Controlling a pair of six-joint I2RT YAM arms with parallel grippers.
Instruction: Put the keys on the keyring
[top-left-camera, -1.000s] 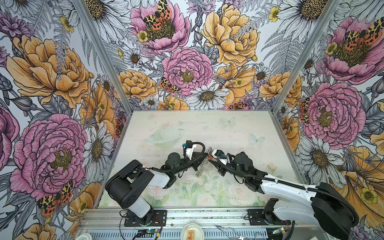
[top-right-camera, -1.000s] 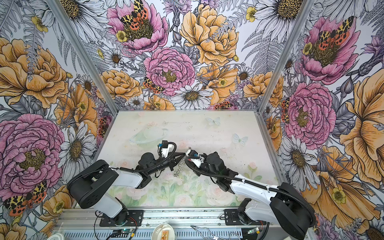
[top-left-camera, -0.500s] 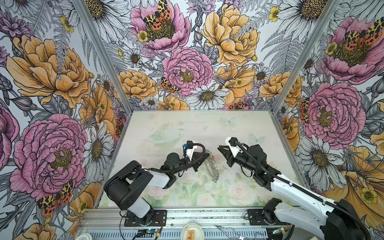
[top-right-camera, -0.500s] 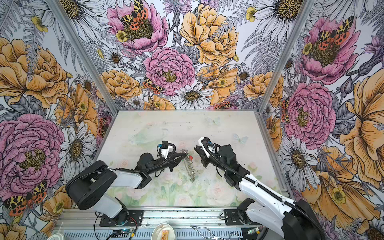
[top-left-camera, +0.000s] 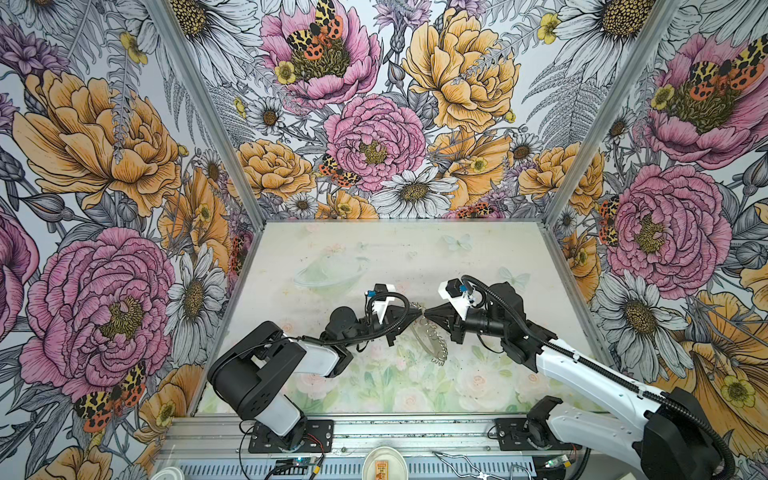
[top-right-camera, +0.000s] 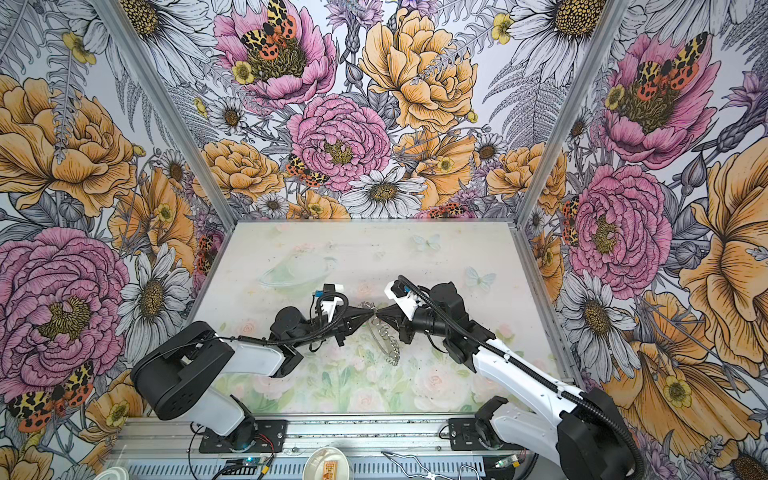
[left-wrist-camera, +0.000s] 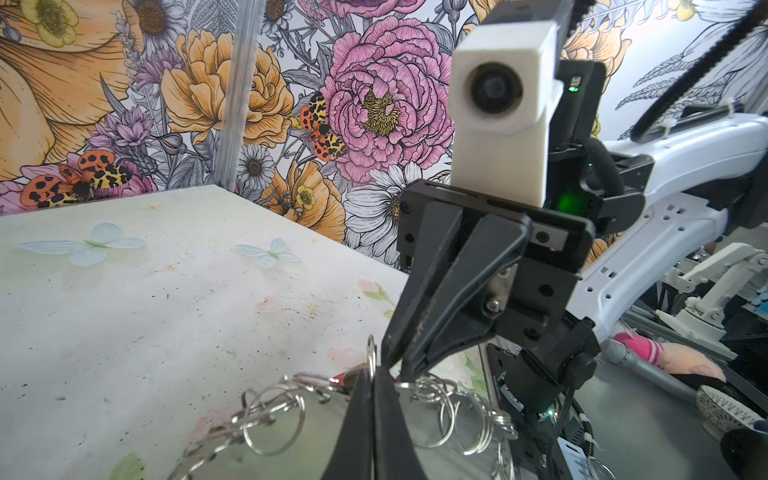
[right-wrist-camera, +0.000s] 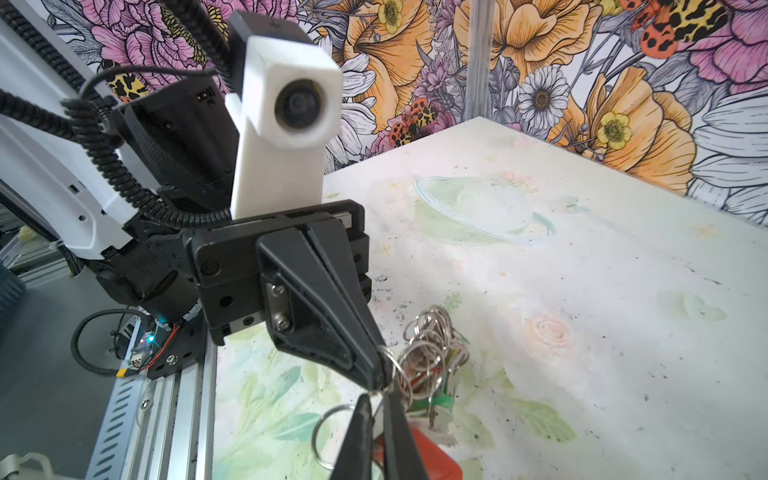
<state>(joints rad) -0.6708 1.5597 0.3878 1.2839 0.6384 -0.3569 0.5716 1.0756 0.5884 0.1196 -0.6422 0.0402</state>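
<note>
In both top views the keyring (top-left-camera: 430, 340) (top-right-camera: 386, 341) hangs edge-on over the mat, fringed with small silver split rings. My left gripper (top-left-camera: 417, 309) and right gripper (top-left-camera: 427, 312) meet tip to tip at its upper end. In the left wrist view the left gripper (left-wrist-camera: 372, 372) is shut on one upright split ring (left-wrist-camera: 370, 353). The right wrist view shows the right gripper (right-wrist-camera: 376, 397), fingers almost together, pinching a thin ring wire. Keys hang in the ring cluster (right-wrist-camera: 428, 345): a red-headed one (right-wrist-camera: 432, 455) and a green-headed one (right-wrist-camera: 441, 401).
Floral walls close in the mat (top-left-camera: 374, 257) on three sides. An aluminium rail (top-left-camera: 374, 432) runs along the front edge, with a small white dish (top-left-camera: 384, 463) and a bent wire (top-left-camera: 461, 461) beyond it.
The right gripper pulled back to the right half a second ago, then returned to meet the left gripper's tips and closed. The keyring swung lower in between. The left gripper stayed shut.
</note>
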